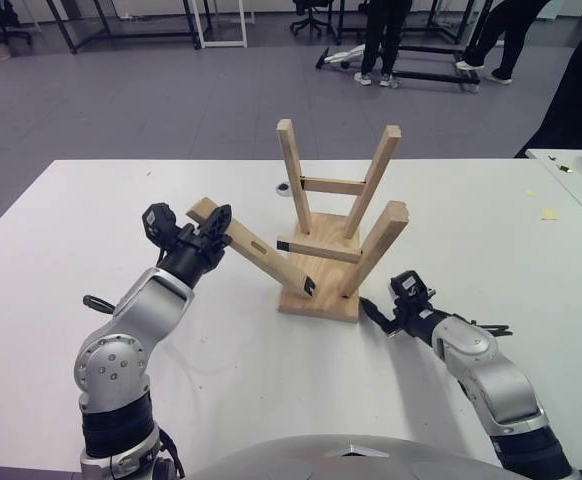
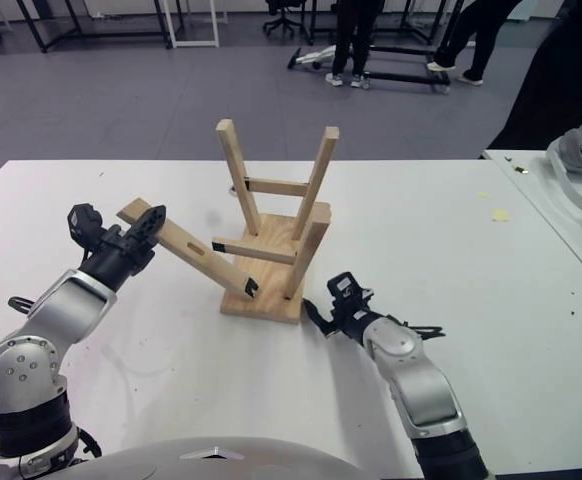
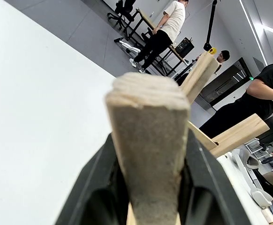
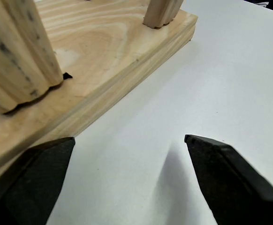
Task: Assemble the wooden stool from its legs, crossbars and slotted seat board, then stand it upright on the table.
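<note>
Head views: the left arm is bent at the elbow, forearm raised over the white table. The left gripper is clamped on the free end of a stool leg. That leg leans outward, its lower end at the seat board. The stool stands inverted near the table's centre, three legs up, two crossbars fitted. The right arm lies low on the table, with the right gripper just beside the board's near corner. Grey floor lies beyond.

Left wrist view: black fingers press both sides of the leg's end grain.

Right wrist view: the fingers are spread wide and hold nothing. One lies beside the board's edge; contact cannot be confirmed.
</note>
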Action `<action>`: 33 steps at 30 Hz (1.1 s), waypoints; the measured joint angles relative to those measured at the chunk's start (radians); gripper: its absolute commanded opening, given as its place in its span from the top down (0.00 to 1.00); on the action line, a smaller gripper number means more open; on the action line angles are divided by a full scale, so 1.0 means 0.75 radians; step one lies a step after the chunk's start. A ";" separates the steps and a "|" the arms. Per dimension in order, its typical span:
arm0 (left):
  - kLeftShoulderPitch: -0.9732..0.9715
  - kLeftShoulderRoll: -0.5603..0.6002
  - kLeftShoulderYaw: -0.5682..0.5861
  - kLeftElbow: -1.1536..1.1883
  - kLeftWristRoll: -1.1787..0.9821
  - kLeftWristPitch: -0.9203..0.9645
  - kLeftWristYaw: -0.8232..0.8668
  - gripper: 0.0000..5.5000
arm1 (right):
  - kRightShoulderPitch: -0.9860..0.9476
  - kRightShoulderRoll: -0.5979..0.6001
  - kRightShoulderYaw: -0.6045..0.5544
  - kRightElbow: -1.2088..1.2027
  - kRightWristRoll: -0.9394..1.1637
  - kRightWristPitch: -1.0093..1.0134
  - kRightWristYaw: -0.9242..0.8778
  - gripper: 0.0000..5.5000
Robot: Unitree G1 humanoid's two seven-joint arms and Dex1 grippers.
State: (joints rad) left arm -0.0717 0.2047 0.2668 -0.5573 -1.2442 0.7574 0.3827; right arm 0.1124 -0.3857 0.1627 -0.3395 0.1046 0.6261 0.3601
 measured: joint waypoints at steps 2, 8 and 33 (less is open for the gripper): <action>-0.001 0.014 -0.017 -0.008 0.059 -0.029 -0.022 0.81 | 0.000 0.000 0.005 -0.001 -0.019 0.000 -0.003 0.20; -0.005 0.050 -0.094 -0.056 0.229 -0.066 -0.062 0.81 | 0.005 -0.024 -0.008 -0.008 -0.053 -0.001 -0.016 0.20; -0.059 -0.124 -0.520 -0.295 0.879 0.075 0.125 0.81 | -0.163 0.200 -0.292 -0.536 -0.080 0.257 -0.268 0.20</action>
State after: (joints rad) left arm -0.1163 0.1118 -0.1233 -0.7785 -0.5848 0.8137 0.4765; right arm -0.0096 -0.2357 -0.0563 -0.7413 0.0448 0.8189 0.1587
